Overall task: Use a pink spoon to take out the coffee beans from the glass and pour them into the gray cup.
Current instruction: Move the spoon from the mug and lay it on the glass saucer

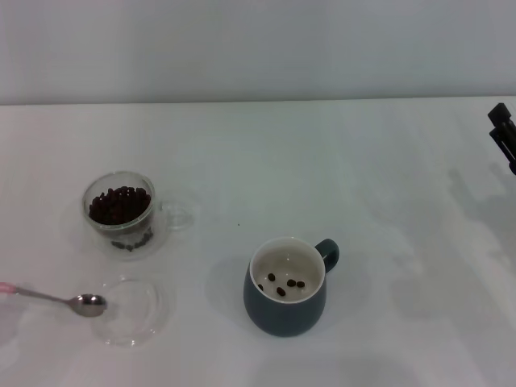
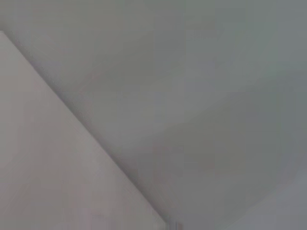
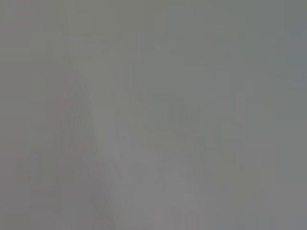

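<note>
Pink spoon (image 1: 48, 297) light, slick, bowl over dish's edge; handle held at 9 o'clock. My right pincer (image 1: 503, 131) parked at 3 o'clock, grip state unclear; left unseen.

This looks like a bare robot test bench in a lab, not a home kitchen: a plain white table (image 1: 339, 161) runs to a blank pale wall (image 1: 258, 48) at the far side, with no furnishings on either. Only a few staged props sit on the near part of the table: a glass (image 1: 119, 211) of coffee beans (image 1: 119, 204), a clear glass dish (image 1: 133, 312) with a pink spoon held over its edge, and a gray cup (image 1: 286, 286). A black piece of robot hardware (image 1: 503, 133) juts in at the far right edge.
</note>
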`<state>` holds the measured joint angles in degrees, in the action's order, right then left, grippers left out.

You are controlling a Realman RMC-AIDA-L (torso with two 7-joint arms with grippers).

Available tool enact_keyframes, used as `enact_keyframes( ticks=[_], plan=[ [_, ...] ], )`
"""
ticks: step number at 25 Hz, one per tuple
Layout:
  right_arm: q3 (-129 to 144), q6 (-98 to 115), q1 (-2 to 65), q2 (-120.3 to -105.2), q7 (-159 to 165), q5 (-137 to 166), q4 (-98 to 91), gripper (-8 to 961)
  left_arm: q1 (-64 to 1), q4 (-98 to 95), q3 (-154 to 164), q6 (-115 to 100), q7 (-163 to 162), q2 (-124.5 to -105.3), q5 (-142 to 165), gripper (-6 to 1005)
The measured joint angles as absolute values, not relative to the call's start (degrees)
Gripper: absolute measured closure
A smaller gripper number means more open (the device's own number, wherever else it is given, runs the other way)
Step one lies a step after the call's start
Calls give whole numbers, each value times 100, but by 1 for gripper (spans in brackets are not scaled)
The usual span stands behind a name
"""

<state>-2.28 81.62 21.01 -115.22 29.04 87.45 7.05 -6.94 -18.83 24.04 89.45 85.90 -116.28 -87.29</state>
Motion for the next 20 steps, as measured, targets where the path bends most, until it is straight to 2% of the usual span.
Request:
enact_keyframes(
  ticks=[12, 20],
  plan=[
    [-247, 8292, 2030, -11513, 2934, 8721, 663, 108, -1304, -1817, 2429, 8360, 8604, -11723, -8154, 831],
    [-276, 8321, 2030, -11513, 2940, 8697, 659, 108, -1410, -1817, 2424, 8019, 8607, -11747, -8077, 826]
  ],
)
